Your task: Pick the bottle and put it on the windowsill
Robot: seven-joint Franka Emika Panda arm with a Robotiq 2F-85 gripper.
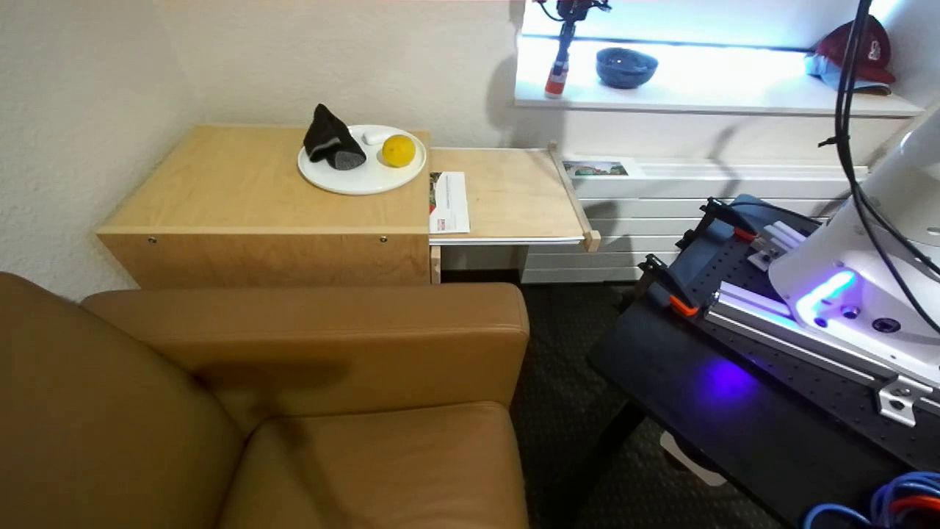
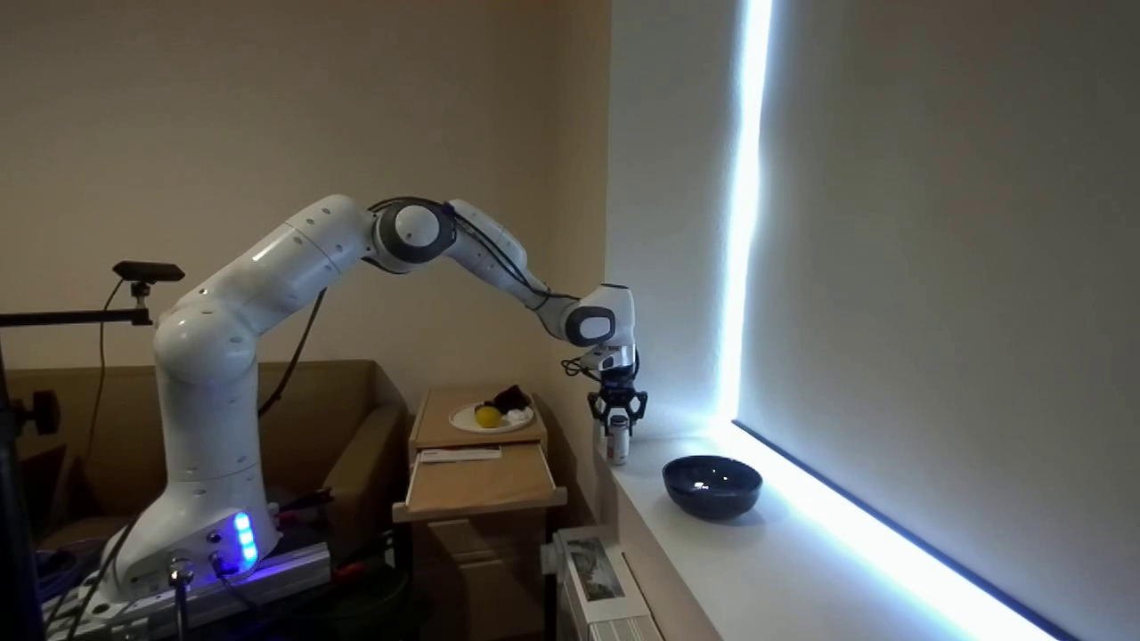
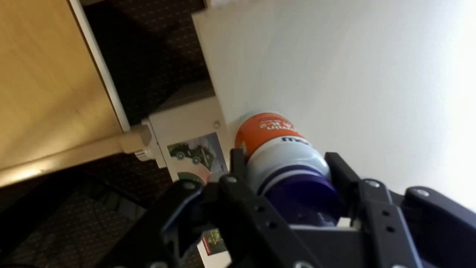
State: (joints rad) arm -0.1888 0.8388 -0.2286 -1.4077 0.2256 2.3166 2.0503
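The bottle (image 3: pixel 275 130), with an orange and white body and a dark purple cap, stands upright between my fingers in the wrist view. My gripper (image 3: pixel 284 158) is shut on its upper part, one finger against each side. In both exterior views the bottle (image 1: pixel 555 87) (image 2: pixel 618 448) is at the end of the white windowsill (image 1: pixel 720 81) (image 2: pixel 757 579), close to its front edge. Its base looks to be on the sill or barely above it; I cannot tell which. The gripper (image 2: pixel 619 427) points straight down. The sill also fills the right of the wrist view (image 3: pixel 353 85).
A dark blue bowl (image 1: pixel 626 67) (image 2: pixel 712 487) stands on the sill near the bottle. A red cap (image 1: pixel 859 51) lies at the sill's far end. A radiator (image 1: pixel 661 209) is below. A wooden cabinet (image 1: pixel 250 176) carries a white plate (image 1: pixel 345 184) with a black lump and a yellow fruit.
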